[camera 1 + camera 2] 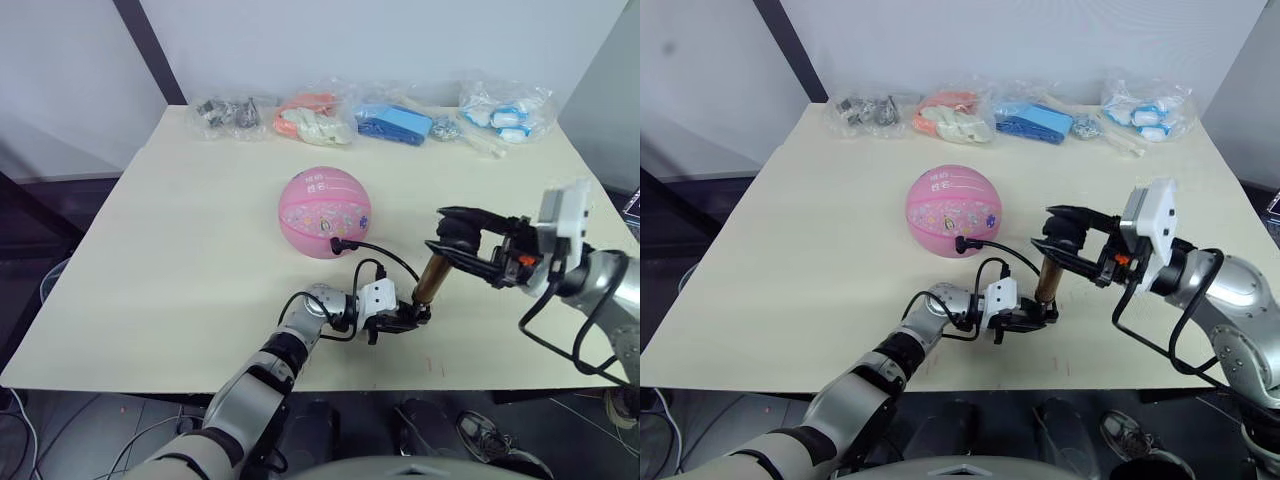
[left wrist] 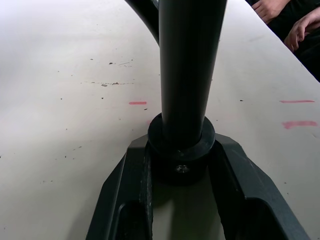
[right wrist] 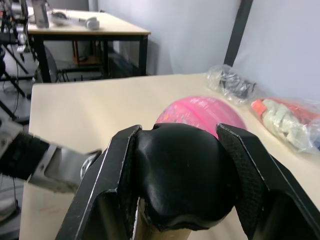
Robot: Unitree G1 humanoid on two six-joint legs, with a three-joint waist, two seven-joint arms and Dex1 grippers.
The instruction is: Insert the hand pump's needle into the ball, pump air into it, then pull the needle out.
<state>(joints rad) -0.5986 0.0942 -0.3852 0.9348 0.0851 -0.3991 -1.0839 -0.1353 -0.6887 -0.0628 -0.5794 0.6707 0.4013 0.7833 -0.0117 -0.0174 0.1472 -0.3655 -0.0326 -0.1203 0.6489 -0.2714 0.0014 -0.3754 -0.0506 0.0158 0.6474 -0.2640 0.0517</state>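
The pink ball rests round at the middle of the table. The hand pump stands upright near the front edge, its gold barrel tilted slightly. My left gripper is shut on the pump's black bottom cap, one finger on each side. My right gripper is shut on the pump's black handle at the top. The thin black hose loops from the pump's base to the ball's near side, ending at a black fitting against the ball. The needle itself is hidden there.
Several clear bags line the far edge: dark metal parts, orange-and-white items, blue items, blue-and-white items. A person's hands show beyond the table's edge in the left wrist view. Small red marks dot the tabletop.
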